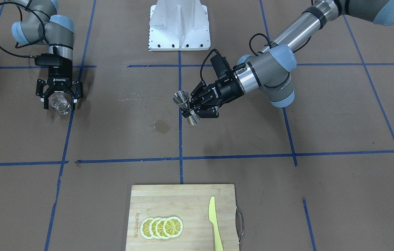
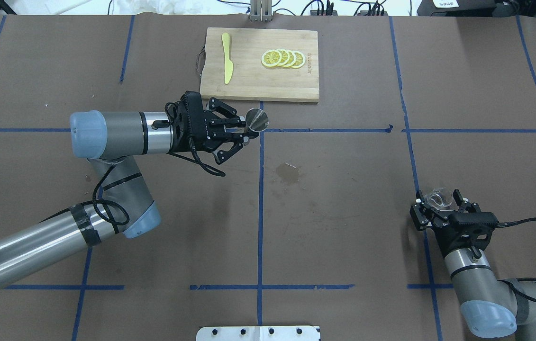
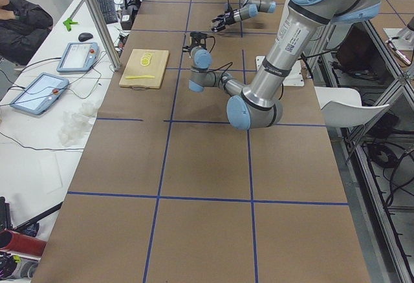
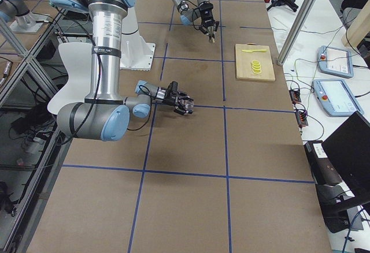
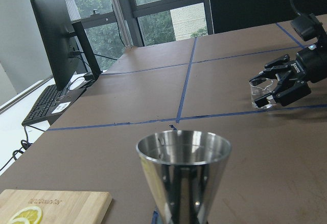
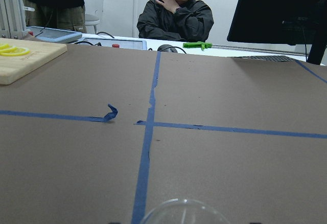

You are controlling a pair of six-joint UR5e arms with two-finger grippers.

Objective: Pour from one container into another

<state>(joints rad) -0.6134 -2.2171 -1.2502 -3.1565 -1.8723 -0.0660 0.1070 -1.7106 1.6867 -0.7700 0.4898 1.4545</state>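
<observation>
We are holding the jigger (image 1: 181, 98) aloft near the table's middle, the left gripper (image 1: 189, 108) pinching its narrow waist so that the upper cone is facing up, ready to receive. Well apart, on the robot's right side, the right gripper (image 1: 60, 101) is standing wide around the glass cup (image 1: 62, 106), fingers flanking it from the side and leaving the rim free for tipping. We cannot tell whether they are pressing it, but it is resting on the table. We are judging that the cup must cross over before pouring.

Cutting board (image 2: 249, 83) beyond left hand (image 2: 247, 129)
</observation>
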